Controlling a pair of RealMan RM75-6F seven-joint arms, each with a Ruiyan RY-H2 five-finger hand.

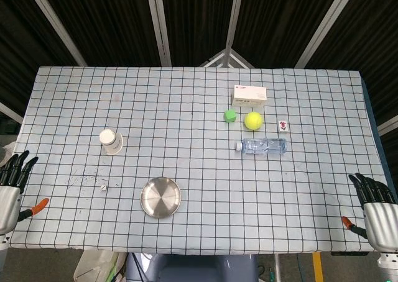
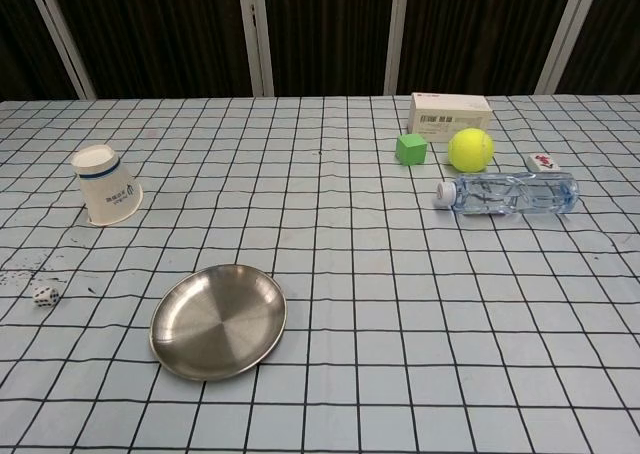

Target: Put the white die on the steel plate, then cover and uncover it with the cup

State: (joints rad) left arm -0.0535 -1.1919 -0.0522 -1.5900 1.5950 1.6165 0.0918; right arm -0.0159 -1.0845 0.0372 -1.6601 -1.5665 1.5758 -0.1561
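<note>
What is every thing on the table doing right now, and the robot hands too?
white die: on the cloth, left of the plate, not on it.
steel plate: empty.
cup: upside down, covering nothing visible.
water bottle: lying on its side, capped.
tennis ball: resting still.
left hand: open, holding nothing.
right hand: open, holding nothing.

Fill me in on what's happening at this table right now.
Nothing is being handled yet. The left hand and right hand sit at the table's near corners, fingers apart and empty. The white die lies on the cloth left of the steel plate, which is bare. The cup stands upside down farther back on the left. A water bottle, tennis ball, green cube and box sit to the right.
</note>
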